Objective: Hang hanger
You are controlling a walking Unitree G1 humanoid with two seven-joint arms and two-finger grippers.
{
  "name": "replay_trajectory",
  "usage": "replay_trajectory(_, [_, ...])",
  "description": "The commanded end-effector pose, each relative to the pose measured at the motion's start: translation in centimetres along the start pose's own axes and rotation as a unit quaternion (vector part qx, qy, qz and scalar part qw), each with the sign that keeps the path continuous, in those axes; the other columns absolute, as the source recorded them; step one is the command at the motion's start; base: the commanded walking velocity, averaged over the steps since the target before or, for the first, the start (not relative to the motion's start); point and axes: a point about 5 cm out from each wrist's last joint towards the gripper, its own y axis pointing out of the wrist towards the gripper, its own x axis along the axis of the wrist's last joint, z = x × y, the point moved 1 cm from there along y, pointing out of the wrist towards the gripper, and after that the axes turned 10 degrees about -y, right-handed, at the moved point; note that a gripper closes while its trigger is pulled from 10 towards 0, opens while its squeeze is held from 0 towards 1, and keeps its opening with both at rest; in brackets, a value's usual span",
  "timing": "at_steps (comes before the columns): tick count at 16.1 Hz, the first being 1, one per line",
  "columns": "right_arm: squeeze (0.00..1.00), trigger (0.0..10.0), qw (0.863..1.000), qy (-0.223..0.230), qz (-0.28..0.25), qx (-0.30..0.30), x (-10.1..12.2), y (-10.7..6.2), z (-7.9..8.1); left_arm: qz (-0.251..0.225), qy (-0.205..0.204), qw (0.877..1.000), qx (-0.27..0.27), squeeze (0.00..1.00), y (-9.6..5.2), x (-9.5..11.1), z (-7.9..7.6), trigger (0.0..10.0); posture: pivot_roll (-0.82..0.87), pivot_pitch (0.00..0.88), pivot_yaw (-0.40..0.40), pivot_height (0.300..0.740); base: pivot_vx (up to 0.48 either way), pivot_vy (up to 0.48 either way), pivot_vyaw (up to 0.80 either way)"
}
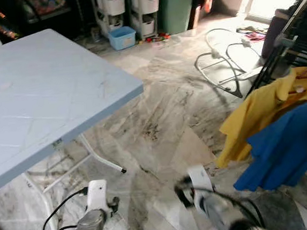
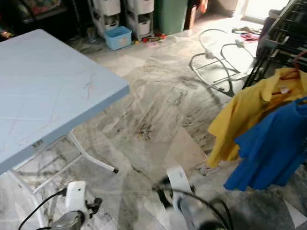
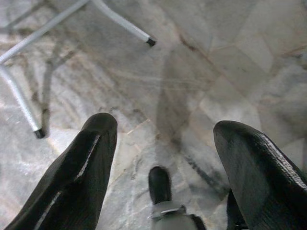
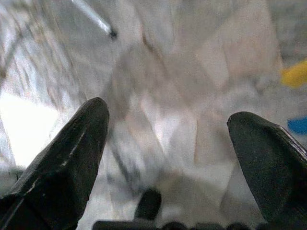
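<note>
From the head views, the yellow shirt (image 1: pixel 261 113) and the blue shirt (image 1: pixel 285 144) hang on hangers on the dark drying rack (image 1: pixel 291 25), ahead and off to the robot's right past the blue table (image 1: pixel 39 98), so the right arm is nearer to the rack. The left wrist view shows the left gripper (image 3: pixel 165 158) open and empty over the marble floor (image 3: pixel 216 62). The right wrist view, blurry, shows the right gripper (image 4: pixel 168 148) open and empty too, so no loose hanger can be seen.
</note>
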Motion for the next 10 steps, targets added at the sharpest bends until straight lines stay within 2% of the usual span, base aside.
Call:
replay_trajectory(1, [0.00,10.0,1.000,-0.011,0.003,0.001,0.1,0.0,-0.2,0.002,0.002,1.000,0.000,0.00,0.0,-0.2,0.0,10.0,0.00,0.000,-0.053,0.740,0.000,0.000,0.00])
replay_trajectory(3, [0.00,10.0,1.000,0.002,0.003,0.010,0.1,0.0,-0.3,-0.004,0.000,1.000,0.000,0.00,0.0,0.0,0.1,10.0,0.00,0.000,-0.056,0.740,0.000,0.000,0.00])
replay_trajectory(4, [0.00,10.0,1.000,0.008,-0.009,-0.004,0.9,0.1,-1.0,-0.023,0.017,1.000,-0.006,0.00,0.0,0.8,0.2,10.0,0.00,0.000,-0.056,0.740,0.000,0.000,0.00])
replay_trajectory(5, [0.00,10.0,0.997,0.022,-0.061,-0.040,3.9,0.1,-3.1,-0.074,0.030,0.996,-0.029,0.00,0.1,3.9,0.3,10.0,0.00,0.000,-0.057,0.740,0.000,0.000,0.00])
replay_trajectory(6, [0.00,10.0,0.996,0.026,-0.070,-0.052,4.6,0.1,-3.7,-0.085,0.045,0.995,-0.036,0.00,0.1,4.5,0.2,10.0,0.00,0.000,-0.059,0.740,0.000,0.000,0.00])
replay_trajectory(8, [0.00,10.0,0.992,0.009,-0.114,-0.060,6.9,-0.1,-4.9,-0.131,0.069,0.987,-0.055,0.00,-0.1,7.0,0.2,10.0,-0.01,0.000,-0.060,0.740,0.000,0.000,0.00])
replay_trajectory(9, [0.00,10.0,0.985,-0.019,-0.161,-0.063,9.3,-0.5,-6.0,-0.188,0.094,0.975,-0.072,0.00,-0.6,9.7,0.5,10.0,0.00,0.000,-0.064,0.740,0.000,0.000,0.00])
replay_trajectory(10, [0.00,10.0,0.982,-0.055,-0.161,-0.086,10.1,-0.7,-6.8,-0.219,0.120,0.964,-0.094,0.00,-1.2,11.3,0.3,10.0,0.00,0.000,-0.067,0.740,0.000,0.000,0.00])
